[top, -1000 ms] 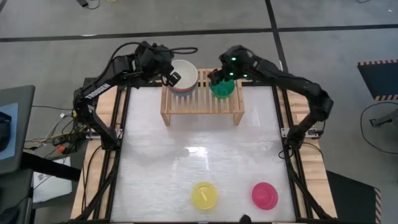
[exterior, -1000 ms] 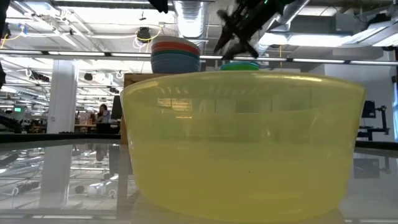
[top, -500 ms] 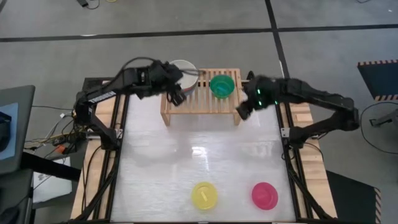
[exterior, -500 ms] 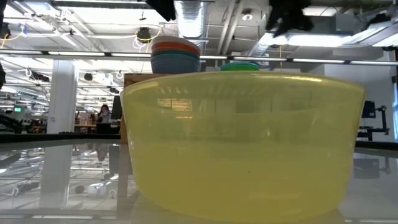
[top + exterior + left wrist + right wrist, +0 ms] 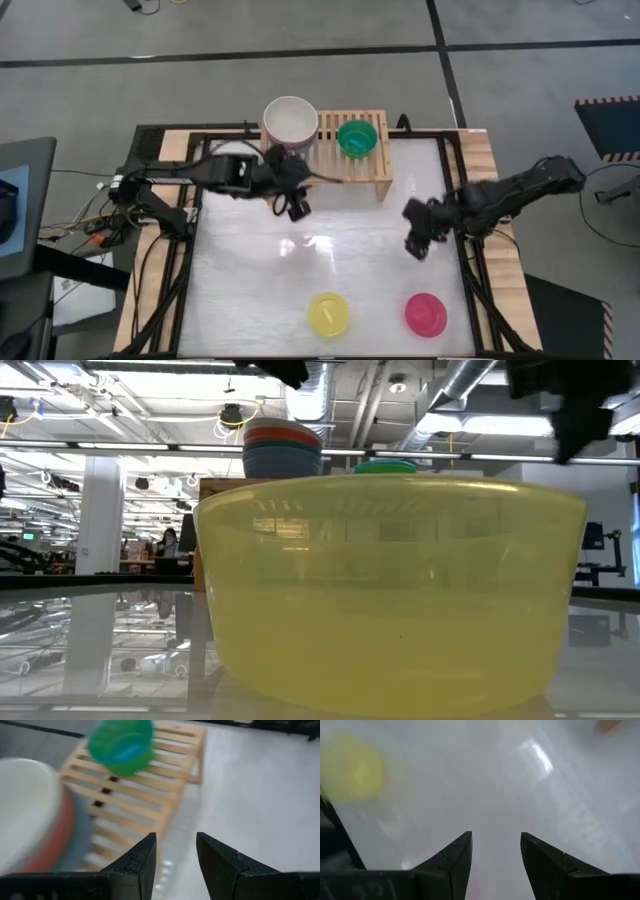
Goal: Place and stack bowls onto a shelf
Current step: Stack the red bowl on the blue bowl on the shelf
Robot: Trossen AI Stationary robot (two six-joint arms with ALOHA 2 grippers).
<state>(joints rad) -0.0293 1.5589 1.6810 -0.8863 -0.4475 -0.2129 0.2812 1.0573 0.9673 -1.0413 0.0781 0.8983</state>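
now | left gripper (image 5: 297, 209) off shelf (image 5: 345, 162), open, empty | right gripper (image 5: 415, 245) retreated over table (image 5: 250, 290), open, empty

**Bowls and shelf**

A light-wood slatted shelf (image 5: 345, 165) is set at the far edge. On its left end a stack of large bowls (image 5: 291, 122) is seen, cream white on top, red and slate blue beneath. A green bowl (image 5: 357, 138) is nested upright to the right. A yellow bowl (image 5: 329, 313) and a magenta bowl (image 5: 425, 314) are left upright near the front.

Slatted pale wood shelf (image 5: 340, 165), glossy white tabletop (image 5: 320, 260), translucent smooth plastic yellow bowl (image 5: 390, 590).
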